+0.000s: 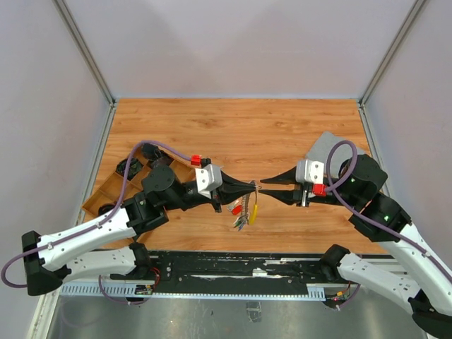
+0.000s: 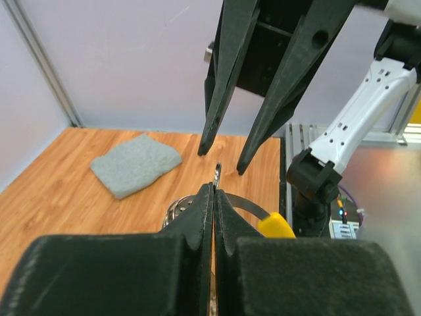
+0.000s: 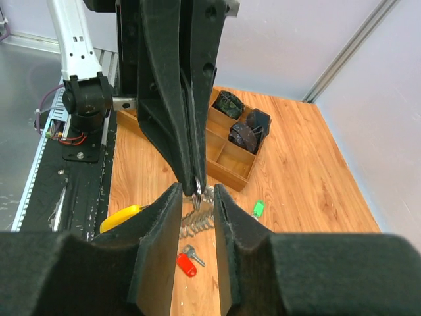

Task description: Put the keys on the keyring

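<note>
My left gripper [image 1: 251,186] is shut on the thin silver keyring [image 2: 218,172] and holds it above the table; the ring's edge pokes out past the closed tips [image 2: 214,191]. A beaded chain [image 3: 197,221] hangs under it. A yellow-headed key [image 2: 276,225] sticks out beside the left jaws; I cannot tell if it is on the ring. My right gripper [image 1: 263,181] is open, tip to tip with the left one, its fingers [image 3: 172,194] on either side of the ring. A red-headed key [image 3: 186,264] and a green-headed key [image 3: 258,209] lie on the table below.
A grey cloth square [image 1: 326,150] lies behind the right arm. A wooden divided tray [image 1: 120,185] with dark objects stands at the left. A black rail [image 1: 233,265] runs along the near table edge. Pale walls surround the table.
</note>
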`<state>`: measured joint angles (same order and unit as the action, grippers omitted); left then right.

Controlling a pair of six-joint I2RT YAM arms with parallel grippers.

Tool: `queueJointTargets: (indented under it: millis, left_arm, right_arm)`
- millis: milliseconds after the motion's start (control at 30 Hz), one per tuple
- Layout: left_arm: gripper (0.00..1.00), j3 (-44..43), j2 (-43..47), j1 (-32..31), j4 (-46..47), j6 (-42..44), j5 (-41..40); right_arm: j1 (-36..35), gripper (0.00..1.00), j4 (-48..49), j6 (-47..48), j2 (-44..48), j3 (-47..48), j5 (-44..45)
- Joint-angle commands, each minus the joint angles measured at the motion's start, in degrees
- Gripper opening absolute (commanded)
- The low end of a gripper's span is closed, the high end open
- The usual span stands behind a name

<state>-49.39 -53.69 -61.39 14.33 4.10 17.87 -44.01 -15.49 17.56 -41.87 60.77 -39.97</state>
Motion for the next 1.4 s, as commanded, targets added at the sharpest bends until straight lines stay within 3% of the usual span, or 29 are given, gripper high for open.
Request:
queueJointTargets:
  millis: [0, 300, 567, 933, 1367]
  left_arm:
    - [0.01, -4.08, -0.77, -0.57, -4.11, 2.58, -0.55]
    - [0.00, -12.08, -3.39, -0.50, -19.45, 7.63, -2.67]
    - [0.01, -18.88, -6.78, -1.40, -30.38, 11.33, -5.44]
    - [0.01, -20.81, -7.61, -2.07, -33.31, 12.61, -6.06]
    - [0.01, -21.44, -8.27, -2.95, -33.40, 13.16, -5.74]
  right_arm:
    - [-0.99, 0.27, -4.69, 0.86, -0.54, 3.87, -1.18]
    - [-0.94, 0.30, -14.73, 3.84, -3.29, 7.51, -0.55]
    - [-0.94, 0.34, -13.89, 3.97, -4.41, 6.80, 0.23]
    - [-0.97, 0.36, -12.67, 4.43, -4.28, 5.73, 2.56]
    - [-0.99, 0.30, -12.73, 3.56, -7.08, 5.36, 0.24]
